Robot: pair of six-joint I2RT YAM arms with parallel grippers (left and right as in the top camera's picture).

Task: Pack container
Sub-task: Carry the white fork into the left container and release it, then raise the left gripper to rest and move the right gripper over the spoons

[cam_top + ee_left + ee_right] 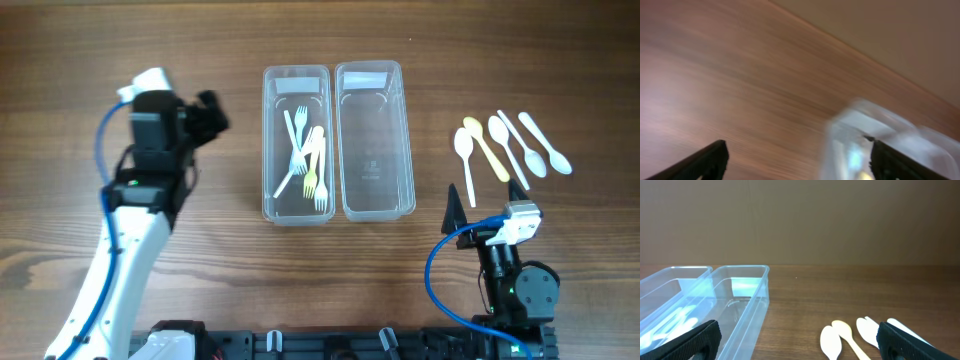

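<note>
Looking down on a wooden table (100,40), two clear plastic containers sit side by side at the centre, their long sides just beside each other. The left container (280,100) holds a loose pile of white and yellow forks (308,160); the right container (375,150) is empty. Five spoons (497,128), four white and one yellow, lie fanned out on the bare table to the right of the containers, near them but apart. The left fingers (710,160) are spread wide with nothing between them. That arm hangs over the table just left of the fork container, and its blurred wrist camera shows wood grain and a container corner ahead. The right fingers (695,342) are also spread wide and empty, raised at the near right of the table, facing the spoons and the empty container. The packing looks about half done: the forks appear to be in their container, while every visible spoon lies outside. What remains, most likely, is moving the spoons into the empty right container, a job the right arm seems well placed for.
</note>
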